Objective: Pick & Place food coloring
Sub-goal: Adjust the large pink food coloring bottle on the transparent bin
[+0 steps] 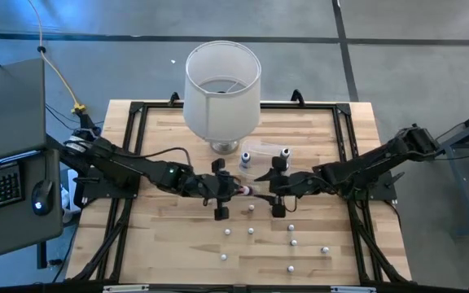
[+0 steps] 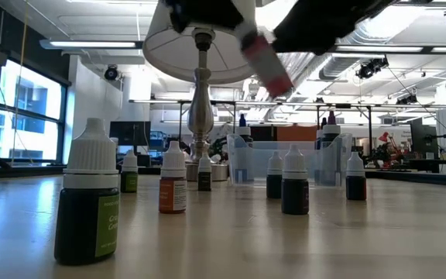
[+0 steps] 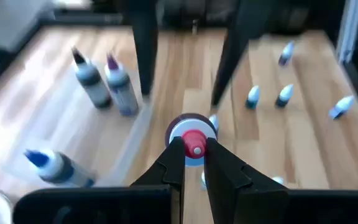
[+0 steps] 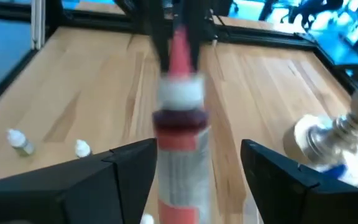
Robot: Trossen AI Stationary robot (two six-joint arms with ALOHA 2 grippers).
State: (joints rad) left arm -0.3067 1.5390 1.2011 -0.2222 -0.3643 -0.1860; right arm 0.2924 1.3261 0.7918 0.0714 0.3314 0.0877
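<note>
A small red-labelled food-colouring bottle with a white cap hangs in the air above the middle of the wooden table, held tilted between the two grippers, with the left gripper pinching its red tip while the right gripper stands with its jaws spread wide on either side of the bottle's body. Just beyond it stand a clear plastic tub holding a few bottles and a big white lampshade on a metal stem. More white-capped bottles dot the near table; both dark arms reach inward, well above the table and slanting down, meeting at centre.
</note>
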